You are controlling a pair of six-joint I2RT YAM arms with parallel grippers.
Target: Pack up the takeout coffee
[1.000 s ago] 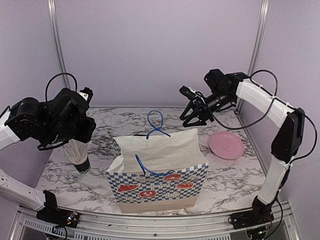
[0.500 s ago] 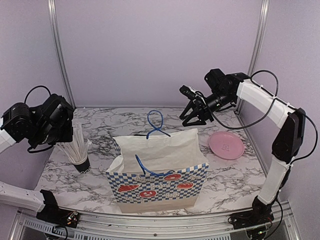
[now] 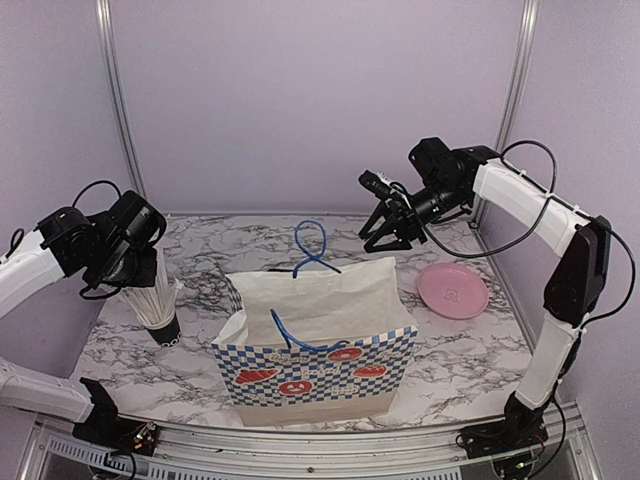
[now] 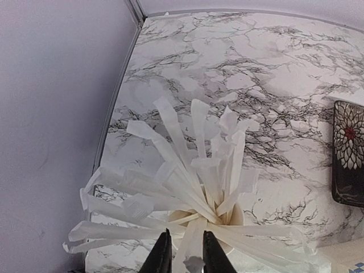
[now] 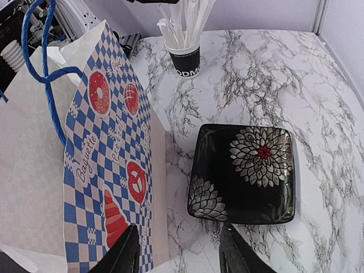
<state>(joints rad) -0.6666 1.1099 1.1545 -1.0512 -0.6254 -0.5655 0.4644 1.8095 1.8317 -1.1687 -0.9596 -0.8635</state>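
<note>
- The left gripper [image 4: 185, 242] has its fingers drawn nearly together. A white straw end lies in the narrow slit between them; whether it is pinched cannot be told.
- This gripper hangs directly over the black cup of straws [image 3: 163, 325] at the left of the table [image 3: 470, 350]. That cup is not the item to be packed, but the position is judged right for taking a straw.
- The right gripper [image 5: 179, 227] has its fingers spread wide with nothing between them.
- It is held high at the far right, above the black flowered dish [image 5: 244, 173] and the far face of the paper bag [image 3: 320, 330]. This is judged a waiting posture, clear of the bag mouth.
- The takeout coffee appears in no view. It may be inside the bag or hidden behind it; this cannot be told.
- The bag stands upright at near centre with its mouth open. Its blue handles [image 3: 312, 250] rise over the opening and could snag a cup being lowered in.
- A pink plate [image 3: 453, 290] lies to the right, apart from the bag and obstructing nothing.
- The fanned straws crowd any approach from the left.
</note>
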